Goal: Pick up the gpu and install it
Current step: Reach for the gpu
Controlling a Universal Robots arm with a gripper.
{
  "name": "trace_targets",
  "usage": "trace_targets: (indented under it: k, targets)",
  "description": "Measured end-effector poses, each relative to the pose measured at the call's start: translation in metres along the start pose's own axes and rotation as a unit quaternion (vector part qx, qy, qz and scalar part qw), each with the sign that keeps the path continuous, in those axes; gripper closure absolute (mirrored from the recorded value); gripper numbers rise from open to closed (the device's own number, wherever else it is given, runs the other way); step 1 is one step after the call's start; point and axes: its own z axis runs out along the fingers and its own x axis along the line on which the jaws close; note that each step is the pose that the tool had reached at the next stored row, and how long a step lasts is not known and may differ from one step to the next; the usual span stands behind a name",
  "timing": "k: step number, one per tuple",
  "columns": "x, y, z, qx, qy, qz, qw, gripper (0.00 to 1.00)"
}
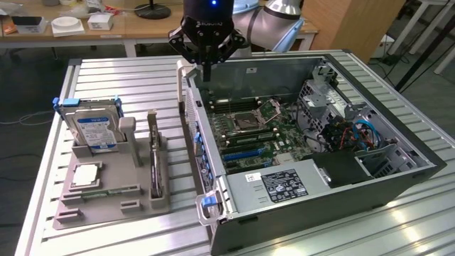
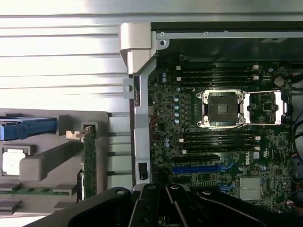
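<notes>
Gripper (image 1: pixel 206 73) is hanging with fingers pressed together, gripping nothing, just above the computer case's wall (image 1: pixel 193 109).

Risk: if it is lowered from here, the tips are likely striking that wall or its pale handle (image 1: pixel 183 80).

The gpu (image 1: pixel 154 168) is standing edge-on in the grey fixture (image 1: pixel 106 213), outside the case and well apart from the gripper. The hard drive (image 1: pixel 96 130) is standing near it, crowding that side. Beyond the wall, the motherboard (image 1: pixel 249 128) is lying exposed.
</notes>
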Motion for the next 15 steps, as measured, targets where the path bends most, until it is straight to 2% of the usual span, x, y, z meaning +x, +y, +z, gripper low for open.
trace_targets:
  k: [15]
  targets:
    - [0.014,-0.0007,-0.0003,0.0,0.0001,-0.002,1.0,0.89]
